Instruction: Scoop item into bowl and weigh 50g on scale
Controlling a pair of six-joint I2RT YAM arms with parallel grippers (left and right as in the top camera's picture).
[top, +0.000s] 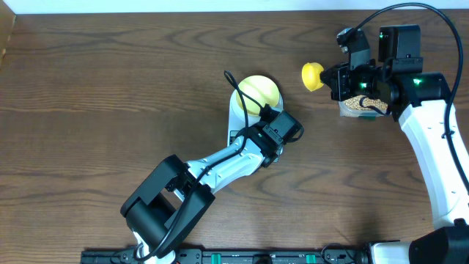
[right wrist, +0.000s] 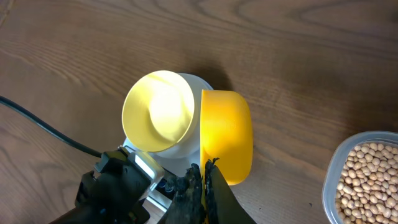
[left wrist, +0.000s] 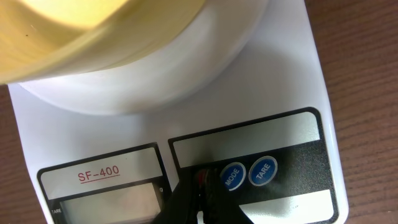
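Note:
The white scale stands mid-table with the pale yellow bowl on its platform. The bowl shows no beans inside. My left gripper is shut and holds nothing. Its tips rest over the red button on the scale's front panel, left of the blue MODE and TARE buttons. My right gripper is shut on the handle of a bright yellow scoop, which hangs just right of the bowl. The beige beans lie in a clear tub at the right.
The clear tub sits under my right wrist at the table's right. A black cable runs up from my left arm beside the scale. The left arm lies diagonally across the table's front. Bare wood surrounds the scale.

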